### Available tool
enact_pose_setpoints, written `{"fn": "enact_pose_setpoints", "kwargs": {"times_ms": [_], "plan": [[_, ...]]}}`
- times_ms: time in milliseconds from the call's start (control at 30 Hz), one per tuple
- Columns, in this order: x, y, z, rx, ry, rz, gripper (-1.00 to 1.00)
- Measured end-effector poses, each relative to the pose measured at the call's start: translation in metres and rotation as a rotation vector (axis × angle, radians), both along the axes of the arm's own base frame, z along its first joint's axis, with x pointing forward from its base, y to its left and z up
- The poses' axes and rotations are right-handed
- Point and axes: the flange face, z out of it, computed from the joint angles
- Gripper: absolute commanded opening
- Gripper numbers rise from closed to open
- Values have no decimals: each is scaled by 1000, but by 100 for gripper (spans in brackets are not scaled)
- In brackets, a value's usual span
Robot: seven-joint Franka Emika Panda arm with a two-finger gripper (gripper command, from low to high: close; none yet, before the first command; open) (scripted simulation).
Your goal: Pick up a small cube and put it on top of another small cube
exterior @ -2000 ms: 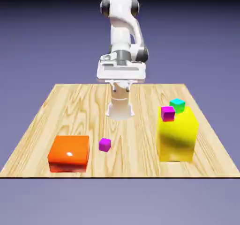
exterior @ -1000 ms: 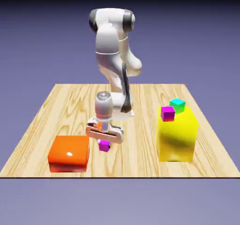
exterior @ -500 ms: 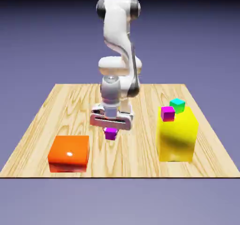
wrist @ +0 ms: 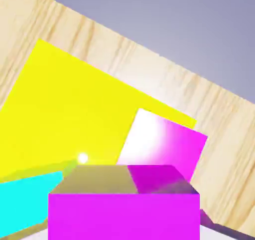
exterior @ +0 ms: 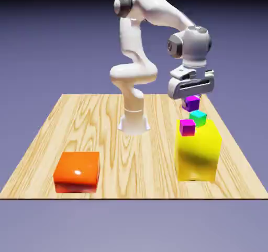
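My gripper [exterior: 191, 102] is shut on a small magenta cube [exterior: 192, 102] and holds it in the air above the tall yellow block [exterior: 197, 151]. The second small magenta cube [exterior: 187, 127] rests on the yellow block's top, near its front left corner, below the held one. In the hand view the held cube [wrist: 124, 206] fills the bottom and hides the fingertips; beyond it lies the other magenta cube [wrist: 164, 144] on the yellow top [wrist: 69, 119].
A tiny teal cube [exterior: 198, 118] sits on the yellow block just behind the resting magenta cube, and shows as teal cube [wrist: 25, 196] in the hand view. An orange block [exterior: 77, 171] lies at the exterior view's front left on the wooden table [exterior: 104, 120].
The gripper closed on the magenta cube on the table beside the orange block, lifted it and carried it up and to the exterior view's right, over the yellow block.
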Motion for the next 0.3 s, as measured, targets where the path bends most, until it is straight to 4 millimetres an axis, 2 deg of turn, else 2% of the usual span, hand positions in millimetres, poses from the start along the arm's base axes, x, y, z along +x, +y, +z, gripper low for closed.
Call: {"fn": "enact_pose_setpoints", "kwargs": {"times_ms": [67, 200, 233, 300], "plan": [[-6, 5, 1, -1, 1, 16, -100], [-5, 6, -61, -1, 1, 15, -100], [-6, 5, -69, -1, 1, 16, 100], [-6, 5, -69, -3, -1, 15, 100]]}}
